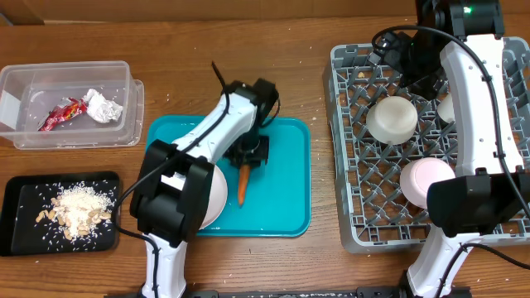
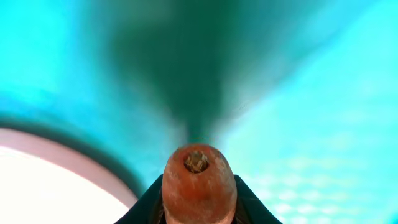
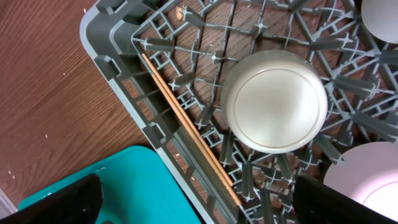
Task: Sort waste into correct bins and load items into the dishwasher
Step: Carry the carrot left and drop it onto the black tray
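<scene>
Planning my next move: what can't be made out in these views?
Bowl on the tray: overhead, left arm covers most; left wrist, blurred and cut off.
Pink bowl: overhead, right arm overlaps it.
Scraps in black tray: overhead, too small to identify.

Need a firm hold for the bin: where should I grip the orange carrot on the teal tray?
Take the orange carrot at its thick cut end, from straight above, fingers across its width. It lies flat on the teal tray and tapers to a thin tip; the left gripper sits at that thick end.
</scene>
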